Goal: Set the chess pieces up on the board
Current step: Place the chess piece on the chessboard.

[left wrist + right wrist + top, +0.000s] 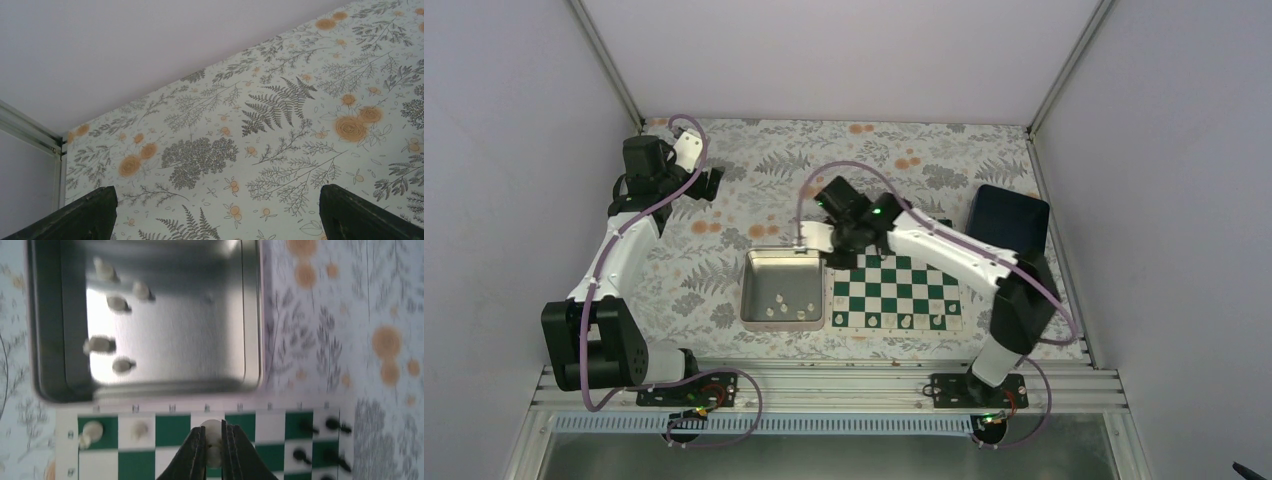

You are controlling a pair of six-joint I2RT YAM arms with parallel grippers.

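The green and white board (894, 292) lies right of the silver tray (782, 290). My right gripper (213, 439) is shut on a cream-white chess piece (213, 427) and holds it over the board's edge row nearest the tray (250, 315). Two white pieces (92, 429) stand on that row at the near end. Several black pieces (305, 427) stand at the far end of the board (175, 427). Several white pieces (100, 345) lie in the tray. My left gripper (709, 185) is open and empty at the far left, over the bare floral cloth (225, 150).
A dark blue box (1009, 218) stands at the back right beside the board. White pieces (904, 320) stand along the board's near row. The right arm (954, 255) stretches across the board's far side.
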